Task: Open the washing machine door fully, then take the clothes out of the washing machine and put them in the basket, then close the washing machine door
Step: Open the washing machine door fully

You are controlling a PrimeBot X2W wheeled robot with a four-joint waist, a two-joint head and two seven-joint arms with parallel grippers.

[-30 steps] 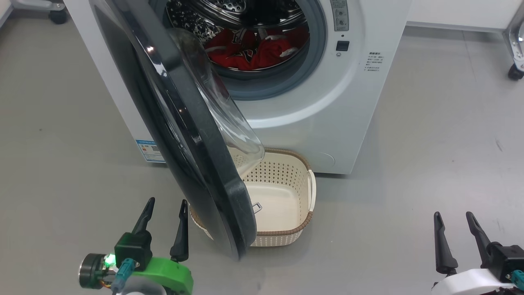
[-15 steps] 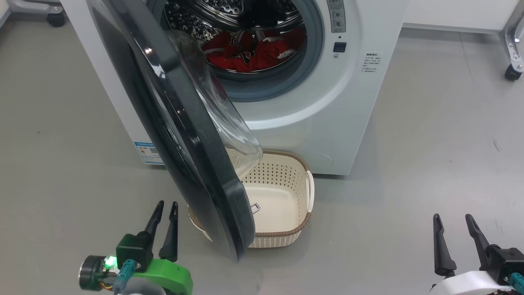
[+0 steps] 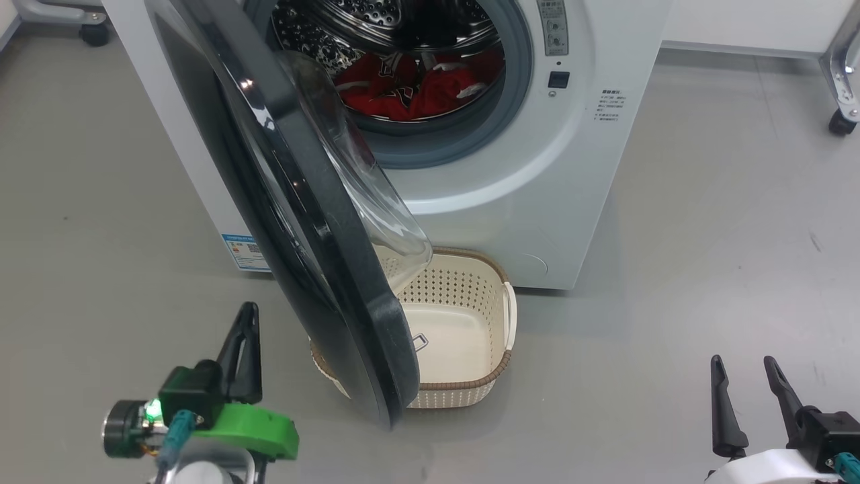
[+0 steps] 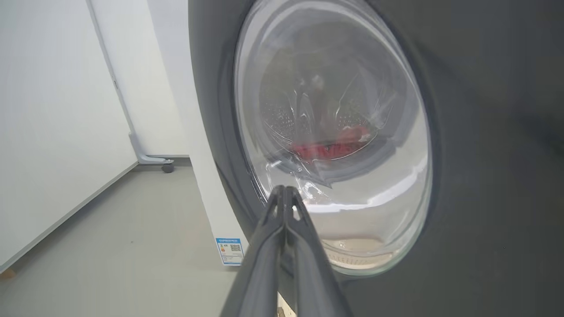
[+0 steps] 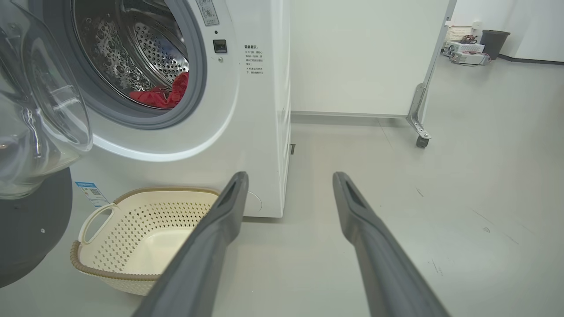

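The white washing machine (image 3: 537, 175) stands ahead with its black washing machine door (image 3: 316, 222) swung partly out, its glass bowl over the left part of the cream basket (image 3: 463, 286) on the floor. Red clothes (image 3: 416, 87) lie in the steel drum. My left gripper (image 3: 247, 310) is shut on nothing, low and left of the door's outer face. In the left wrist view it (image 4: 284, 189) points at the door (image 4: 484, 176), with the clothes (image 4: 335, 147) visible through the glass. My right gripper (image 3: 742, 363) stands open at the lower right (image 5: 289, 176), aimed past the basket (image 5: 167, 215) and the machine's corner (image 5: 260, 110).
Grey floor lies on both sides of the machine. A caster of a wheeled frame (image 3: 840, 121) stands at the far right, another caster (image 3: 94, 30) at the far left. A white partition on a wheeled foot (image 5: 421, 141) stands behind the machine; boxes and a bin (image 5: 467, 46) sit far off.
My left gripper has gone from open to shut and its wrist has rolled and shifted slightly left. The door, basket and right gripper have kept their places.
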